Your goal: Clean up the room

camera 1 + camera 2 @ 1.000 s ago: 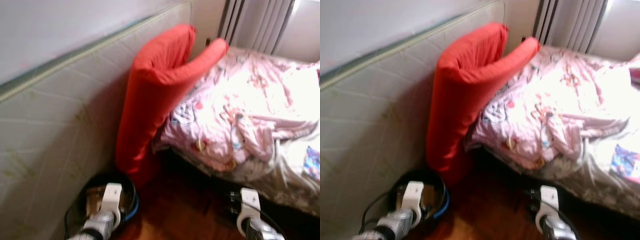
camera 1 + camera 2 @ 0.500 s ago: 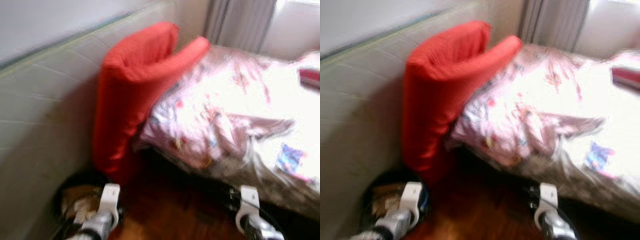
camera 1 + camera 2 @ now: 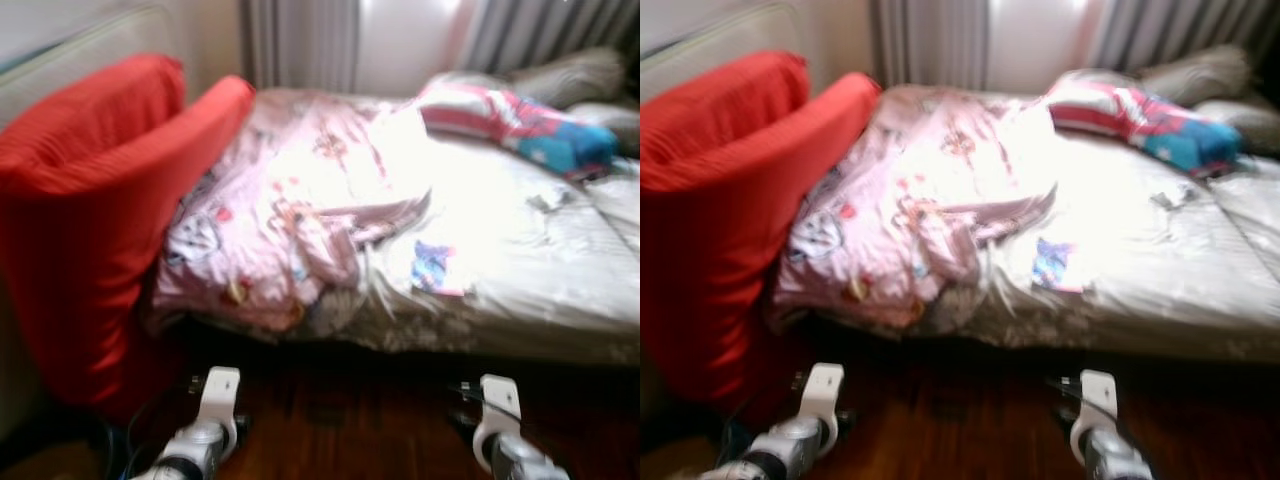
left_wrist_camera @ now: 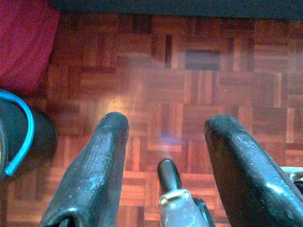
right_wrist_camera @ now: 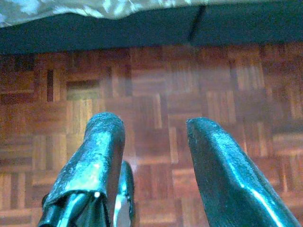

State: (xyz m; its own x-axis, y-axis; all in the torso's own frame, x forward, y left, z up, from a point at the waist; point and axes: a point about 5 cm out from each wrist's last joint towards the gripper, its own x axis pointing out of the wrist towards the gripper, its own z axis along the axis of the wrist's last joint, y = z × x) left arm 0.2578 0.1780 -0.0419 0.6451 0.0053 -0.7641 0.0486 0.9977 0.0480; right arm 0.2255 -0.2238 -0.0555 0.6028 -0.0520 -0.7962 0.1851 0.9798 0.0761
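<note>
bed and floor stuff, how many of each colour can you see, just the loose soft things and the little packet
red: 1, the folded red cushion leaning at the bed's left end
pink: 1, the crumpled pink blanket
red, white and blue: 1, the striped bundle near the curtains
grey: 2, the grey pillows
multicoloured: 1, the small packet on the sheet
total: 6

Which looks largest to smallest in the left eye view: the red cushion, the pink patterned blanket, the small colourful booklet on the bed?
1. Pink patterned blanket
2. Red cushion, close in apparent size to the blanket; it stands nearer the camera, so this order is unsure.
3. Small colourful booklet, clearly smallest.
</note>
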